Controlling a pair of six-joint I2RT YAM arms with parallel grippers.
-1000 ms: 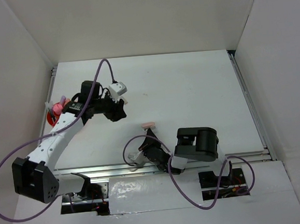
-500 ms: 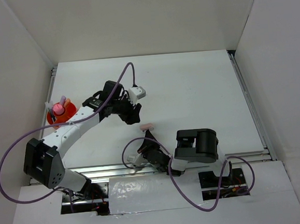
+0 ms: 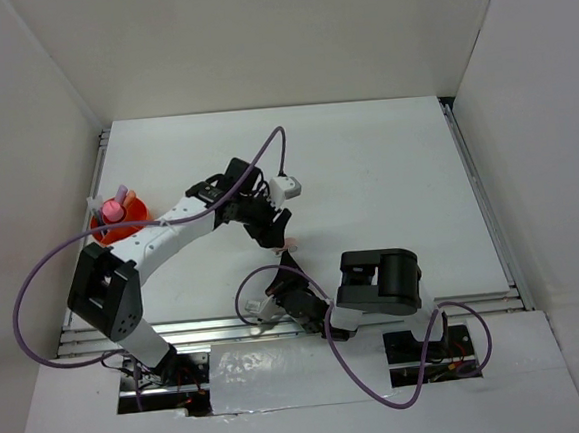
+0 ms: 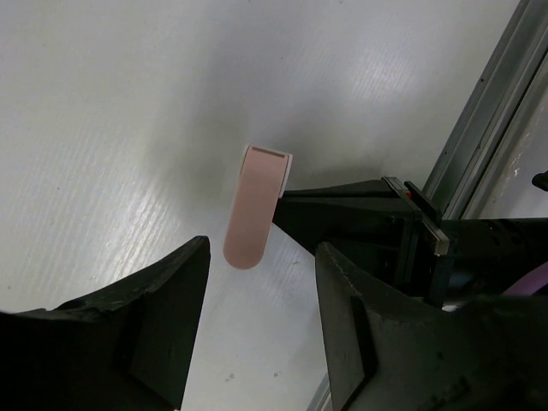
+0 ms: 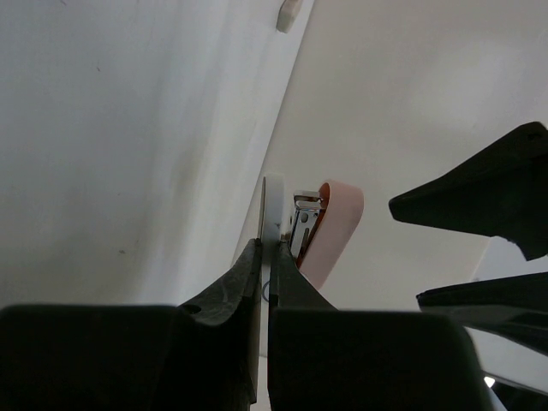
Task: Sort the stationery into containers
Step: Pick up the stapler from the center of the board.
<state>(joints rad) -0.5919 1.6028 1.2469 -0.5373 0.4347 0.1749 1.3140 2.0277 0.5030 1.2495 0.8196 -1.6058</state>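
Note:
A small pink stapler (image 4: 255, 205) with a white base and a metal front (image 5: 330, 224) sits at the tip of my right gripper (image 5: 264, 246), whose jaws are closed on the thin white base. In the top view the stapler (image 3: 291, 244) is at the table's centre front. My left gripper (image 4: 263, 257) is open just above it, one finger on each side, not touching; in the top view it (image 3: 282, 237) covers most of the stapler. The orange-red tub (image 3: 133, 211) stands at the far left with a pink cylinder (image 3: 116, 205) sticking out of it.
A small white block (image 5: 289, 13) lies farther off in the right wrist view. Metal rails (image 3: 218, 327) run along the table's near edge, and one (image 4: 488, 111) shows beside the stapler. White walls enclose the table on three sides.
My left arm has moved a little to the right, to over the stapler, with its jaws open. The right arm and the stapler have hardly moved.

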